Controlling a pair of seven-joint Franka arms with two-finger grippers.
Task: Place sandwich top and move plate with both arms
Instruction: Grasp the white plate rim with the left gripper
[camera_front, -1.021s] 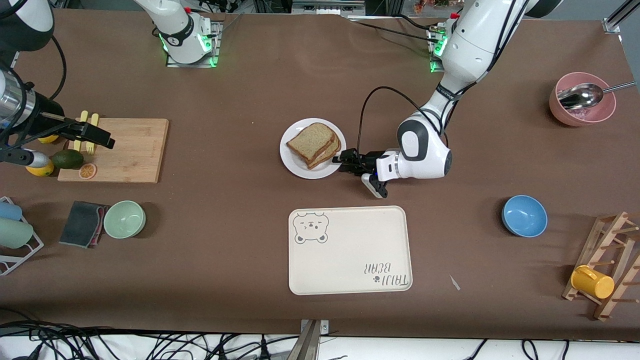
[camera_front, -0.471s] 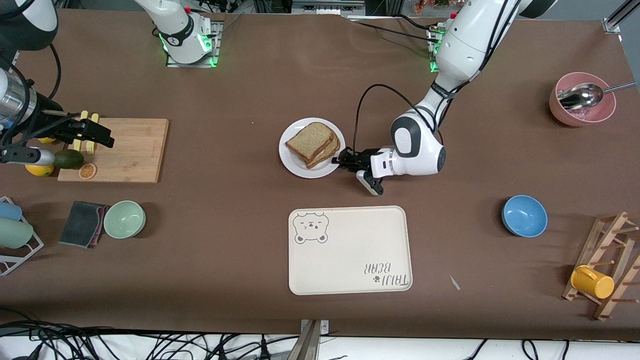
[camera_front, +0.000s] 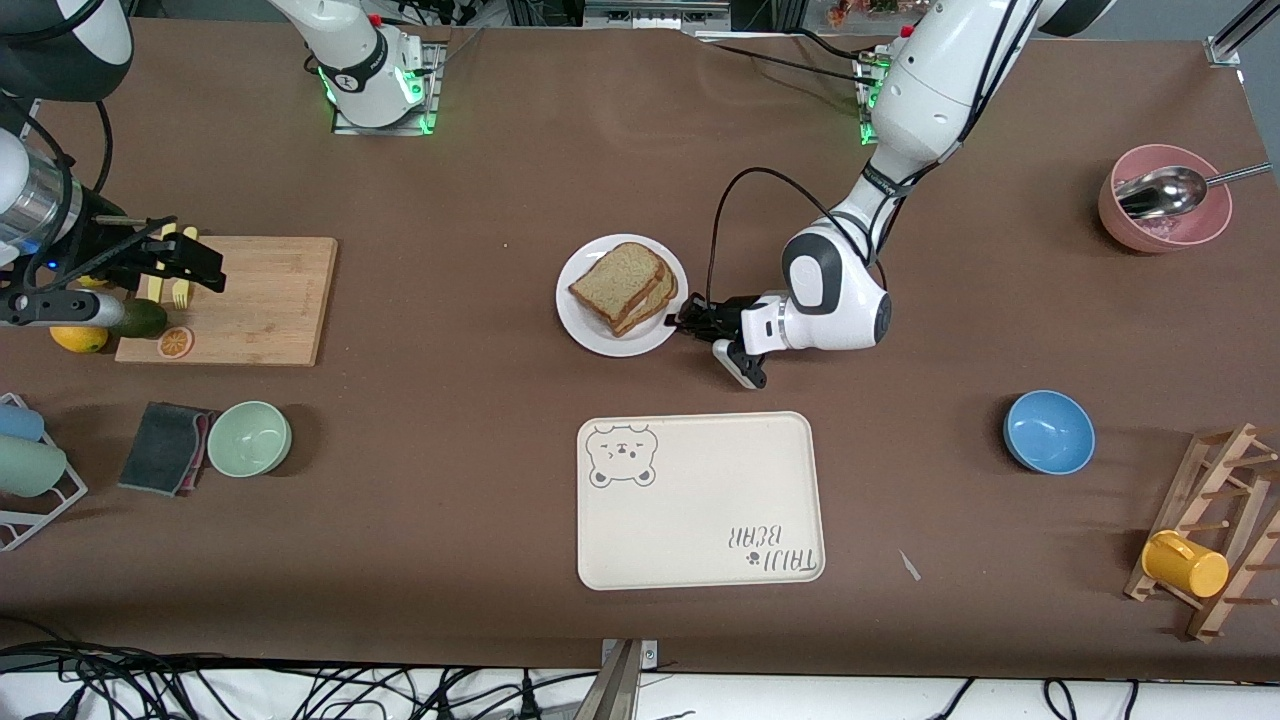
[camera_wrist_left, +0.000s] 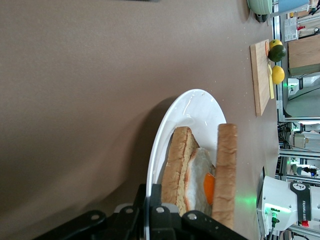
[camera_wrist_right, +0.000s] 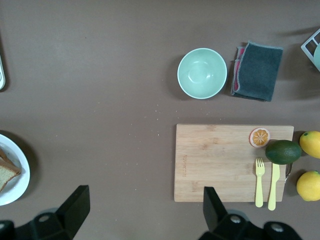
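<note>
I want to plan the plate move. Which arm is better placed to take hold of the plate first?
Left. The left gripper is low at the rim of the plate, which carries the sandwich top. The right gripper, fingers open, hangs over the cutting board, toward the right arm's end.

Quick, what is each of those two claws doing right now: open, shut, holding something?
Left gripper: shut on the rim of the round white plate.
Right gripper: open, holding nothing, over the wooden cutting board.

Robotics lab: bolted arm bases (camera_front: 375, 75), cable tangle (camera_front: 200, 690), staged kitchenware table (camera_front: 480, 420).
</note>
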